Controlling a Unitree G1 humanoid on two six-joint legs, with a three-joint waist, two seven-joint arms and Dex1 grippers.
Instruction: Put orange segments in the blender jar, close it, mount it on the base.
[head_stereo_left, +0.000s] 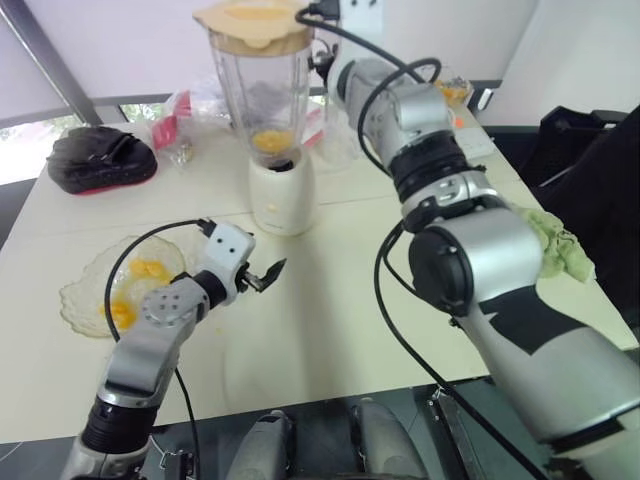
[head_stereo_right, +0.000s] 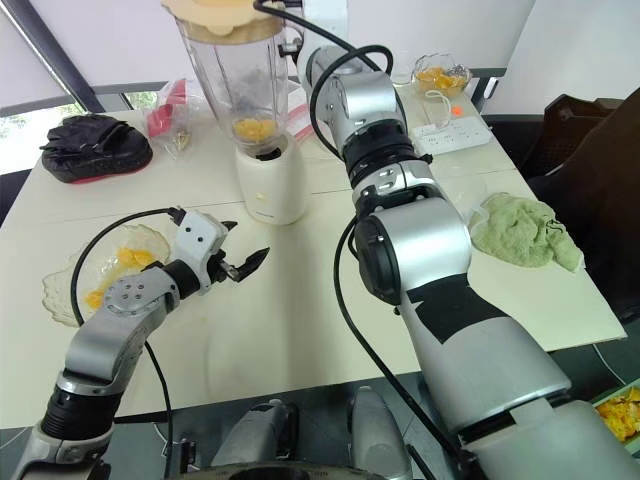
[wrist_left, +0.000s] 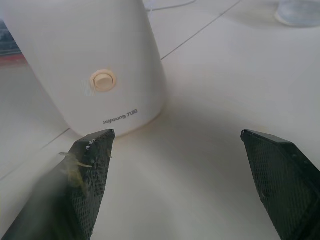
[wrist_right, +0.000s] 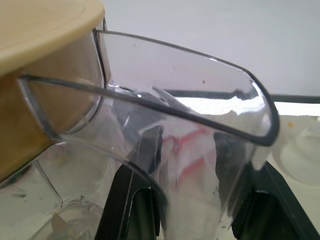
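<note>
Facing the blender base (wrist_left: 75, 50), left hand (wrist_left: 175, 137) spread, nearby; jar (head_stereo_left: 262, 90) mounted.

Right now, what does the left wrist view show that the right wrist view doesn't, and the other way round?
Left wrist view: the blender base with its round button and Joyoung lettering, standing on the table. The left claw is open, with a bit of pulp stuck on one finger.
Right wrist view: the beige lid and clear handle of the jar, seen close up.
Shared: both look at the same blender, one low at the base, one high at the jar.
</note>
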